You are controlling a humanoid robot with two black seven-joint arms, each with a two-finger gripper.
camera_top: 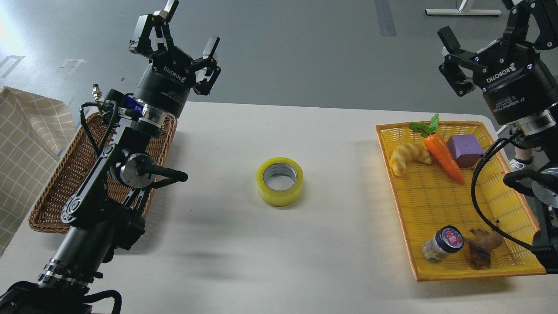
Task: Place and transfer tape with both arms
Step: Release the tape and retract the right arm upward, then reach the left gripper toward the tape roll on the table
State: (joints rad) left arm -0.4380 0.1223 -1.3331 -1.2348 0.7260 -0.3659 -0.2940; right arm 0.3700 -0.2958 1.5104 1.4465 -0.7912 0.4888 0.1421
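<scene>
Head view, looking forward and down over a white table (331, 131). A roll of yellow packing tape (280, 181) lies flat near the table's middle, its open grey-white core facing up, so its round axis points straight upward and it has no long side to favour. It stands alone, well apart from both baskets. The left gripper (192, 30) is raised above the table's far left, over the far end of a brown wicker basket (52, 192); its fingers are spread wide and hold nothing. The tape lies to that gripper's right, nearer the robot and lower down. The right gripper (473, 30) hangs above the far right corner, over a yellow basket (436, 205); one finger shows clearly, the other runs to the frame's edge, and they appear spread and empty. The tape lies to its left, nearer and below. The left gripper looks somewhat nearer to the tape. The yellow basket holds a toy croissant (407, 158), a carrot (442, 157), a purple block (464, 150), a small jar (442, 243) and a brown root-like piece (484, 248).
</scene>
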